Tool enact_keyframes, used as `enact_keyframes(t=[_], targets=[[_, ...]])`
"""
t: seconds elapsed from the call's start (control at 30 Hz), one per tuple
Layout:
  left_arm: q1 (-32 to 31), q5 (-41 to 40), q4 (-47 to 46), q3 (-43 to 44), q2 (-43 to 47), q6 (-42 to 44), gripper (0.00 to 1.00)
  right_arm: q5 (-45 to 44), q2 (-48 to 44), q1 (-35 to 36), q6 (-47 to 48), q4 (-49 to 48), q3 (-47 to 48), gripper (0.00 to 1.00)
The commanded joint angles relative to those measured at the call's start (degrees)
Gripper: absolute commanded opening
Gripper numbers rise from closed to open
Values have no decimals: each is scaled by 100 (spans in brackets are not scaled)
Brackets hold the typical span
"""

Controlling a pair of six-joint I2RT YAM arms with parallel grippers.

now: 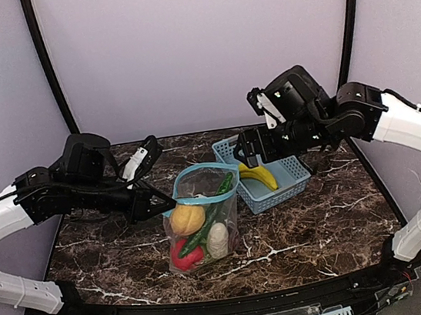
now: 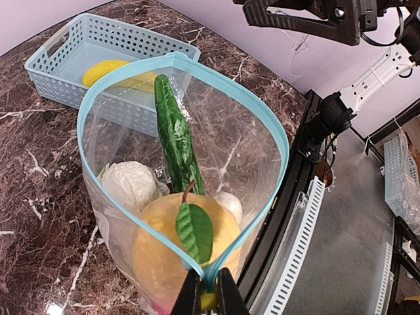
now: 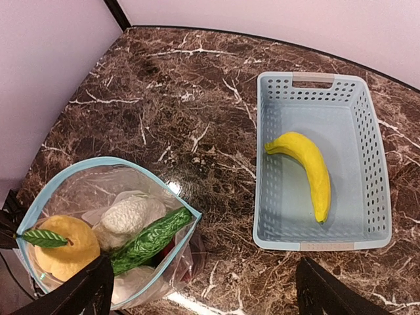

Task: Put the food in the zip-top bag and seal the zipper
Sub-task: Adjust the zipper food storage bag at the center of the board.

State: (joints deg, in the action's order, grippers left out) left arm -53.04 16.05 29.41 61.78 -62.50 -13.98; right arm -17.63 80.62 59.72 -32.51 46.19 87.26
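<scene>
Beside zip-top bag (image 3: 73, 189), basket (image 3: 375, 164) with banana (image 3: 308, 169)

Upright zip-top bag (image 1: 235, 218) with food (image 1: 187, 219), banana (image 1: 259, 176) in basket (image 1: 281, 195), left claw (image 1: 166, 207) at zipper (image 1: 200, 200)

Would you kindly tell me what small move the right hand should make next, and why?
Probably shift the open right hand to the free right corner of the bag's rim and grip it. The banana is the only food seen outside the zip-top bag, whose mouth the left hand pinches at one corner only.
</scene>
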Motion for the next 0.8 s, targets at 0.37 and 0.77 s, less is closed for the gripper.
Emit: enact_keyframes(t=[0.37,0.77], targets=[[-16,149,245,197,190,121,1,1311,1281,-528,938,-407,496,76],[-17,316,552,898,159,-31,1,1242,1186,-743,840,-30,1055,0]])
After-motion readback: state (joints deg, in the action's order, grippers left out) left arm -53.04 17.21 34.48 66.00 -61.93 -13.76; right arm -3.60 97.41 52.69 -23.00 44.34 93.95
